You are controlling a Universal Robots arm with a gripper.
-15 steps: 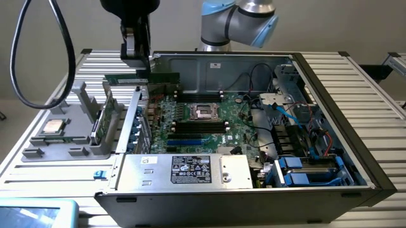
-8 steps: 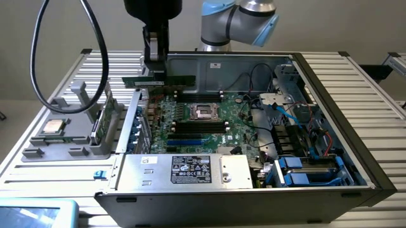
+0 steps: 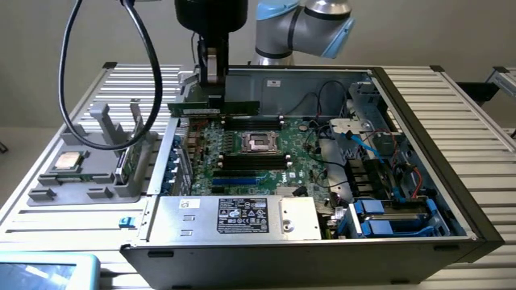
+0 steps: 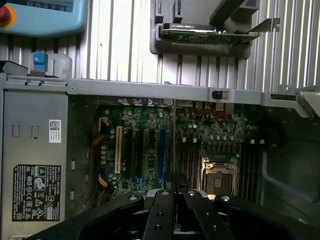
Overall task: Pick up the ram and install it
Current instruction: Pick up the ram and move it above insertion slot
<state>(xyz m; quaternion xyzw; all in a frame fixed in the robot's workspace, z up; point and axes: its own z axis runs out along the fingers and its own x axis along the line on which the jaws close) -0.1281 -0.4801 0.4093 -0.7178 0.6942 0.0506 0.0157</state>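
Note:
The ram is a long green stick held level above the back left part of the motherboard, inside the open computer case. My gripper is shut on its upper edge from above. In the wrist view the ram appears edge-on as a thin line running out from between the black fingers. It hangs over the board next to the dark memory slots and the processor socket. Memory slots lie on both sides of the socket.
A grey fixture left of the case holds a square silver processor chip and a broader green expansion card. A labelled power supply fills the case's front. Blue cables and drive bays sit at the exterior view's right. A pendant lies nearby.

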